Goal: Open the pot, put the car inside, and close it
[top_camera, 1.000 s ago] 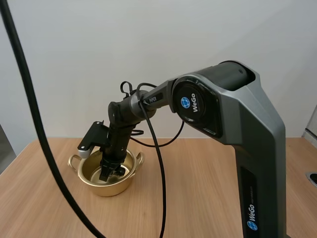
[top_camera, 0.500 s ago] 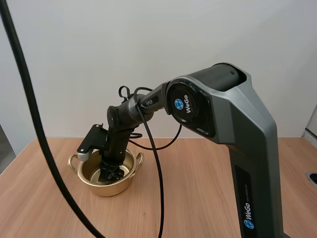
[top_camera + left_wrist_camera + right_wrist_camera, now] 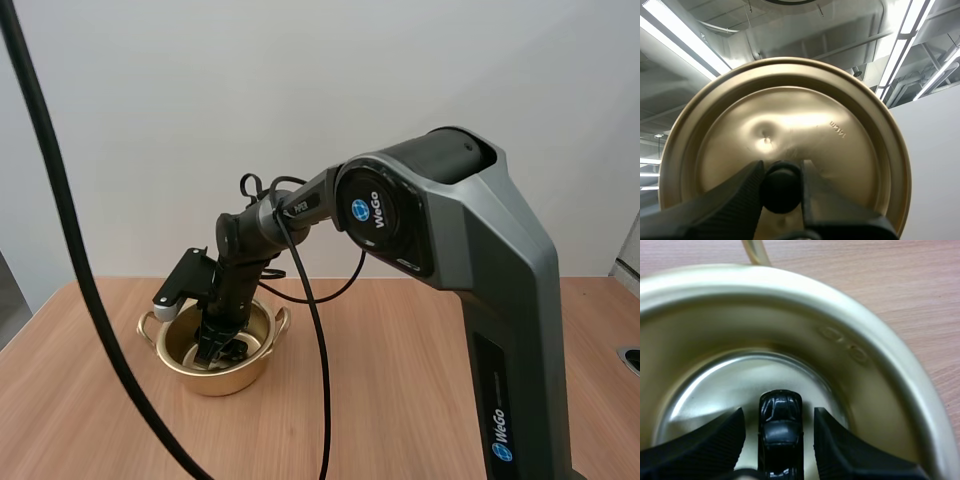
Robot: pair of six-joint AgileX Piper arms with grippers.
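A brass-coloured pot [image 3: 215, 380] stands uncovered on the wooden table at the left. My right gripper [image 3: 218, 352] reaches down inside it. In the right wrist view, a small black toy car [image 3: 780, 432] lies on the pot's [image 3: 850, 370] shiny bottom. My right gripper [image 3: 779, 412] is open around it, with a narrow gap on each side. The pot's lid [image 3: 805, 125] is up in the air, its top side toward the left wrist camera. My left gripper [image 3: 781, 166] is shut on the lid's black knob [image 3: 782, 190].
The wooden table [image 3: 400, 400] spreads bare to the right and front of the pot. The pot has a small handle [image 3: 148, 323] on its left side and another [image 3: 282, 320] on its right. My right arm's grey base [image 3: 510, 330] rises at the right.
My right arm has leaned slightly to the left and the gripper has sunk a little deeper into the pot.
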